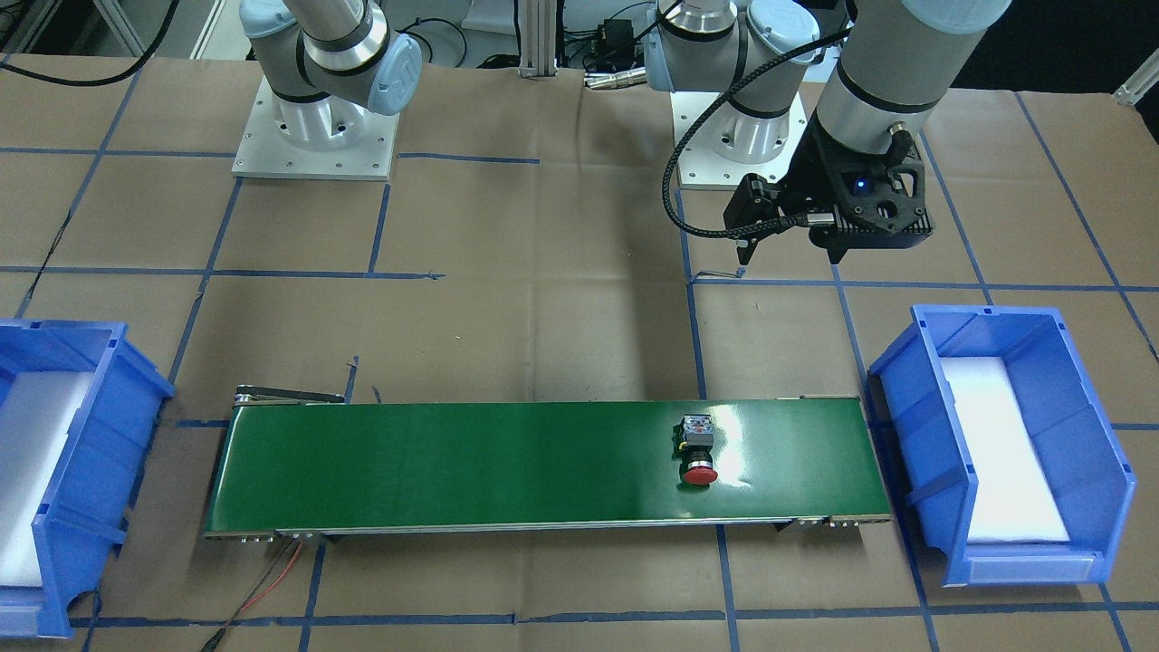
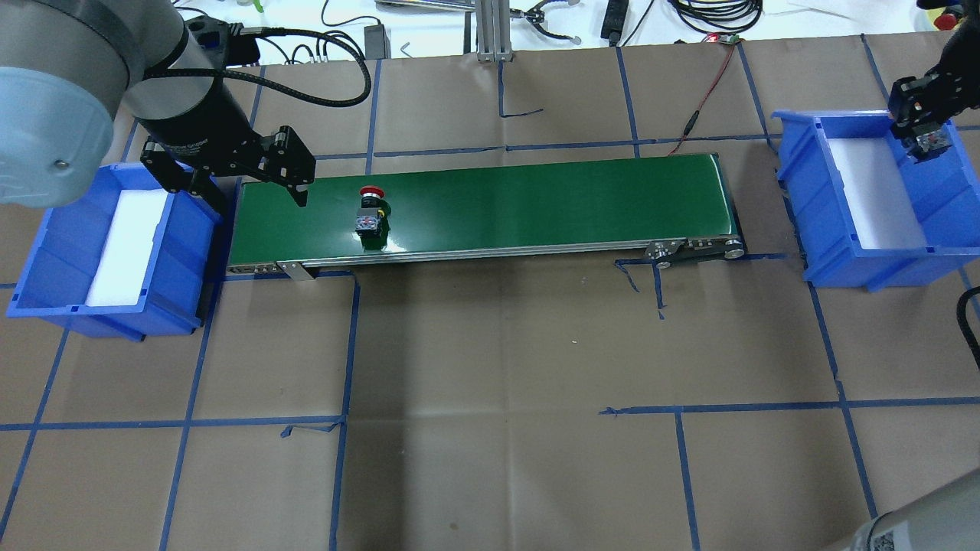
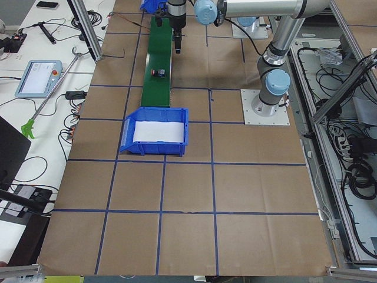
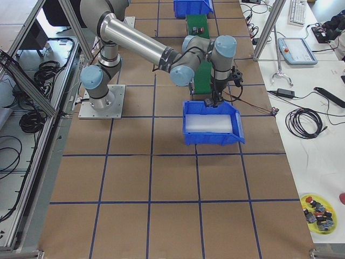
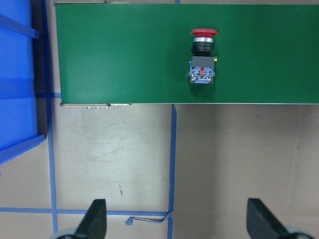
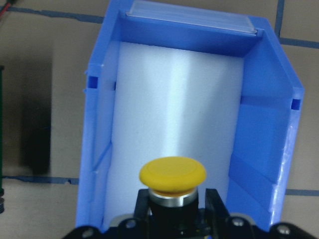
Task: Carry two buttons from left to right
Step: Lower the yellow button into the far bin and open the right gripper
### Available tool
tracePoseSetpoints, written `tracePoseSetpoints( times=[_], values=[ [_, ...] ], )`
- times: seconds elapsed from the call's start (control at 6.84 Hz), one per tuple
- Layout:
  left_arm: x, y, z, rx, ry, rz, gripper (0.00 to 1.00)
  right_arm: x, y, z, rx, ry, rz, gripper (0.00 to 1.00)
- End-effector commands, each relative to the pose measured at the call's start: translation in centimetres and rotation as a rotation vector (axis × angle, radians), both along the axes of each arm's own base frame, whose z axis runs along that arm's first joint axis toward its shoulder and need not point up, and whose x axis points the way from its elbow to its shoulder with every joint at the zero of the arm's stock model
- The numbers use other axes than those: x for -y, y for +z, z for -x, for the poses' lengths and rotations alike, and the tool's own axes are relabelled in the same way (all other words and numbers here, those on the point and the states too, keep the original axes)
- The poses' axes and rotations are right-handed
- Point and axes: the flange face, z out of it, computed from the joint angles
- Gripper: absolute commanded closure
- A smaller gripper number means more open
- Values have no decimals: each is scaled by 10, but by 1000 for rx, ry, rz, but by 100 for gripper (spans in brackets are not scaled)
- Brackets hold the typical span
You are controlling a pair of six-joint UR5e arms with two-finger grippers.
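A red-capped button (image 2: 370,210) lies on its side on the green conveyor belt (image 2: 536,199) near its left end; it also shows in the left wrist view (image 5: 203,55) and the front view (image 1: 699,453). My left gripper (image 5: 177,221) is open and empty, hanging above the table by the belt's left end, apart from the red button. My right gripper (image 6: 173,201) is shut on the yellow-capped button (image 6: 172,174) and holds it above the white foam floor of the right blue bin (image 6: 99,124). In the overhead view the right gripper (image 2: 928,141) is over that bin's far end.
A second blue bin (image 2: 46,260) with a white foam liner stands at the belt's left end, just beside my left arm. Brown paper with blue tape lines covers the table. Cables lie along the far edge; a red wire (image 2: 708,84) runs to the belt's right end.
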Motion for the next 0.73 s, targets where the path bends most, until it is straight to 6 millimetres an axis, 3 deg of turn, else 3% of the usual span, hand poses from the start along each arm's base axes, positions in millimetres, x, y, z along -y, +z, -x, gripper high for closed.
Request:
tracePoseSetpoints(
  times=[0.0, 0.29, 0.58],
  values=[
    [-1, 1, 0, 0, 0, 3, 0, -5, -63, 21, -18, 45, 13, 96],
    [-1, 2, 0, 0, -6, 5, 0, -15, -107, 18, 23, 36, -60, 96],
    [-3, 3, 0, 0, -8, 6, 0, -26, -131, 13, 41, 7, -107, 96]
  ],
)
